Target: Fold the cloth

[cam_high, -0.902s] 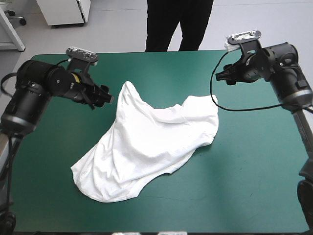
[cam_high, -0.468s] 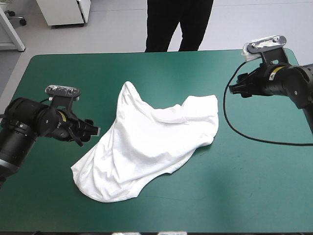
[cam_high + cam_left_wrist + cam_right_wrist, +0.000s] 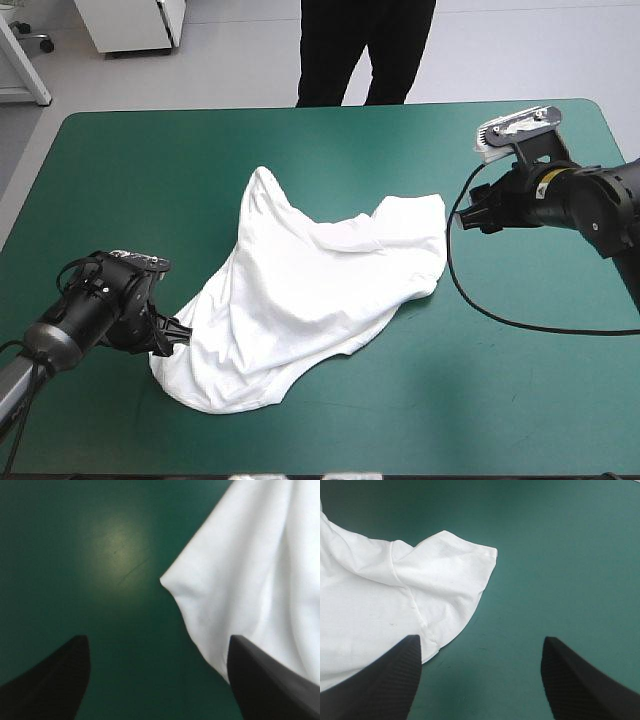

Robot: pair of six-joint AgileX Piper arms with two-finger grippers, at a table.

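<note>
A robotics laboratory: a work table (image 3: 150, 150) under a teal-green cover, with a black robot's left arm (image 3: 95, 315) and right arm (image 3: 585, 195) over it, stands on plain grey floor (image 3: 240, 60); a white cabinet (image 3: 135, 25) sits beyond its far left corner.

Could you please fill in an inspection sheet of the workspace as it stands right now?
Surface: teal-green cover, flat, bare around the cloth.
Job's things: white T-shirt, loosely spread with wrinkles at the table's middle, not yet folded.
Clutter: nothing seen.
Grippers: left gripper open, low at the T-shirt's near-left corner, which lies ahead between its fingers; right gripper open, apart from the far-right corner and pointing toward it. Neither holds the cloth.
Cables: nothing seen that is not the robot's own.
Surroundings: a person in black trousers stands just beyond the table's far edge.
</note>
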